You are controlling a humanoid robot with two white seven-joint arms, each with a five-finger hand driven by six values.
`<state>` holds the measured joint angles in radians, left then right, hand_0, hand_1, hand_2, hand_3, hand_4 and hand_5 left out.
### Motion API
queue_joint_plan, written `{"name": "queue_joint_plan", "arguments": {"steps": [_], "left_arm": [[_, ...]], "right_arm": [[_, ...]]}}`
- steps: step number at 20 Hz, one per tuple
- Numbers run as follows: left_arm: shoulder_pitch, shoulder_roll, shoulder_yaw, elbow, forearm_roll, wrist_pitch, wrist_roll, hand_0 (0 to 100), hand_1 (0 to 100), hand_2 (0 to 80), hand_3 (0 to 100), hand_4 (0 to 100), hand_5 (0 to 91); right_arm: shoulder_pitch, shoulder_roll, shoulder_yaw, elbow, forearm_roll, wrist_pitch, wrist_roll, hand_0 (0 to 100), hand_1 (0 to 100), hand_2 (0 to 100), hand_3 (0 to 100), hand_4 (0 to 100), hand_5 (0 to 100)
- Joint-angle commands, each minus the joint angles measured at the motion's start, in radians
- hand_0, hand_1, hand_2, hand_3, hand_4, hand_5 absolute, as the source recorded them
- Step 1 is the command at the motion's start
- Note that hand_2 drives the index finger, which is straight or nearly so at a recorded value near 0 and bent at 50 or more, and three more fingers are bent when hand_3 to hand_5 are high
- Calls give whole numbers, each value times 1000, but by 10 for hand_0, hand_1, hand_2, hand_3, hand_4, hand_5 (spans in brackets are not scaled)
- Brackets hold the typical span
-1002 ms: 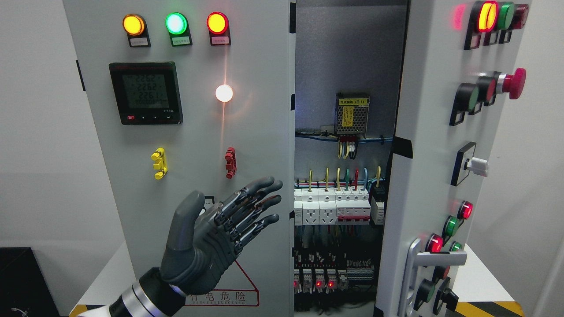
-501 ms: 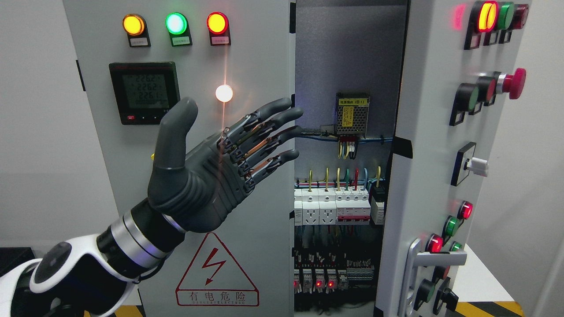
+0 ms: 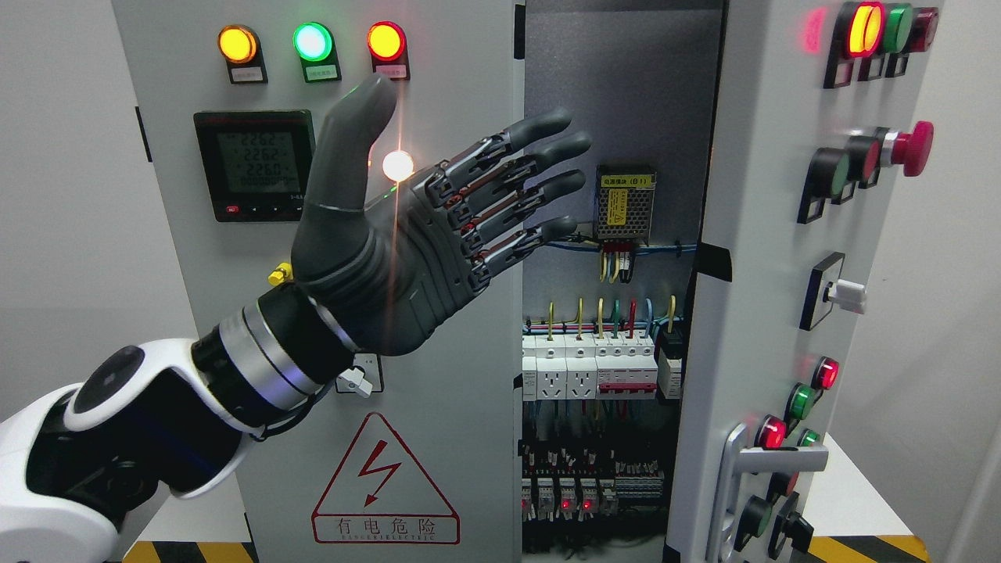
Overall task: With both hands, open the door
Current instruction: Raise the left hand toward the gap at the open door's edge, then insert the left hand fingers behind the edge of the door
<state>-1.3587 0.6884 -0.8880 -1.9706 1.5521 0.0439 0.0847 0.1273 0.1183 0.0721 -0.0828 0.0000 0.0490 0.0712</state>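
Risen toward 1 o'clock from a moment ago: left hand (image 3: 391, 242), now level with the meter (image 3: 258, 164) and crossing the left door (image 3: 438, 391) at its free edge. Right door (image 3: 751, 274) at 3 o'clock already swung wide, the cabinet's breakers (image 3: 598, 367) exposed; left door apparently not yet pulled. Fingers (image 3: 532, 168) spread and straight, tips past the edge at 12 o'clock of the breakers, gripping nothing, contact unclear. Probably reaching to hook that edge. Right hand out of sight.

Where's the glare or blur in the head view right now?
Head view: a white flare spot with a thin vertical streak sits over the grey left cabinet door and the dark grey left hand; the red lamp on the open right door blooms; everything else is sharp.
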Motion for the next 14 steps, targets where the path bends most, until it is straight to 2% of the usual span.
{"name": "queue_joint_plan", "arguments": {"steps": [1, 8, 14], "left_arm": [[-68, -142, -60, 95, 22, 17, -3, 0, 0, 0, 0, 0, 0], [-122, -217, -91, 144, 22, 19, -3, 0, 0, 0, 0, 0, 0], [-134, -242, -112, 171, 22, 19, -3, 0, 0, 0, 0, 0, 0]], "right_arm": [[0, 0, 0, 0, -21, 0, 1, 190, 0, 0, 0, 0, 0], [0, 1, 0, 0, -23, 0, 1, 191, 0, 0, 0, 0, 0], [0, 0, 0, 0, -21, 0, 1, 191, 0, 0, 0, 0, 0]]}}
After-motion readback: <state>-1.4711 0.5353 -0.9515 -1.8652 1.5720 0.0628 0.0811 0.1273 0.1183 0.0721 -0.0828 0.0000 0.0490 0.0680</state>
